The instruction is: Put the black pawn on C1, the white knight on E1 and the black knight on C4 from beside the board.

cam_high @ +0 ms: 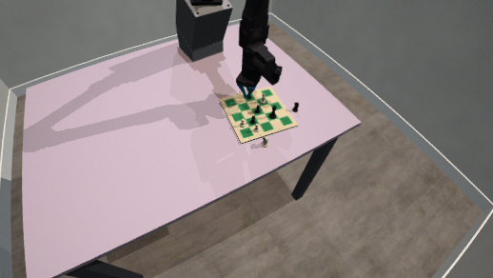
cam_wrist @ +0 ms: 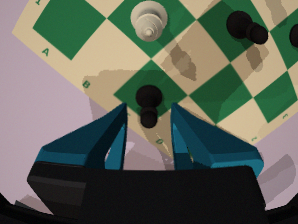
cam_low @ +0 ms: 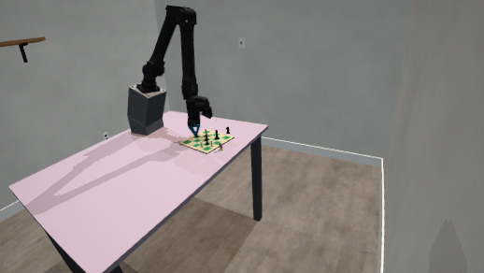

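Note:
The small green and cream chessboard [cam_high: 258, 114] lies near the table's right edge. My gripper [cam_high: 247, 92] hangs over its far edge row. In the wrist view the blue fingers stand apart on either side of the black pawn [cam_wrist: 148, 104]. The pawn stands upright on a green square at the board's edge, and the fingers do not touch it. The black knight [cam_high: 295, 107] stands on the table to the right of the board. The white knight [cam_high: 265, 142] stands on the table just off the board's front edge.
A white piece [cam_wrist: 149, 19] and a black piece [cam_wrist: 242, 26] stand on nearby squares, with several more across the board. The robot's dark base [cam_high: 202, 29] is at the back of the table. The table edge runs close to the board's right side.

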Robot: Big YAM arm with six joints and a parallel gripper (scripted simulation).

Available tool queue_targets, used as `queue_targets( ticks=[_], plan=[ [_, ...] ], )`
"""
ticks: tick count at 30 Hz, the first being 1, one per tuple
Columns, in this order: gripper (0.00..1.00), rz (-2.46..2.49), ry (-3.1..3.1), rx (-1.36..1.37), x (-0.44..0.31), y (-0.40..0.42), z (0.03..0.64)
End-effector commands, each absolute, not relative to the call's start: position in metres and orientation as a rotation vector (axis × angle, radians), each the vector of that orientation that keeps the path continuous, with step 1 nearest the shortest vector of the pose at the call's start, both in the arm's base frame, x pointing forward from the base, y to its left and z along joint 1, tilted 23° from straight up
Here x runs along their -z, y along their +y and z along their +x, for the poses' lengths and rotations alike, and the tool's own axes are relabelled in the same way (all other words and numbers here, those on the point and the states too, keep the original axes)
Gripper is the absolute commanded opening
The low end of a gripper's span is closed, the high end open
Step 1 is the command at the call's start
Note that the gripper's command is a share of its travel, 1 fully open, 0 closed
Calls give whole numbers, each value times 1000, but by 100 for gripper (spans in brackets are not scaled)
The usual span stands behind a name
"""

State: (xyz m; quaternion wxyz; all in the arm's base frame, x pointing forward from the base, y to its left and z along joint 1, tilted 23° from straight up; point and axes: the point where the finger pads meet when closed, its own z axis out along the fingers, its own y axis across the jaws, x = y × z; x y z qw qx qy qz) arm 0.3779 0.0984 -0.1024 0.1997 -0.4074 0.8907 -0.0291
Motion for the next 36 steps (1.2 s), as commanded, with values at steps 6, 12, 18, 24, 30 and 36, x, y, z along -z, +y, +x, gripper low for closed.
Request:
queue_targets(
  ticks=[6, 12, 18, 24, 30, 36],
  plan=[
    [34, -1148, 2478, 86, 106, 99, 381],
    [34, -1148, 2479, 85, 106, 99, 380],
    [34, -1146, 2477, 86, 87, 97, 374],
    [34, -1141, 2478, 88, 61, 92, 364],
    [34, -1135, 2481, 88, 41, 88, 356],
    [34, -1137, 2479, 87, 20, 86, 347]
  ],
)
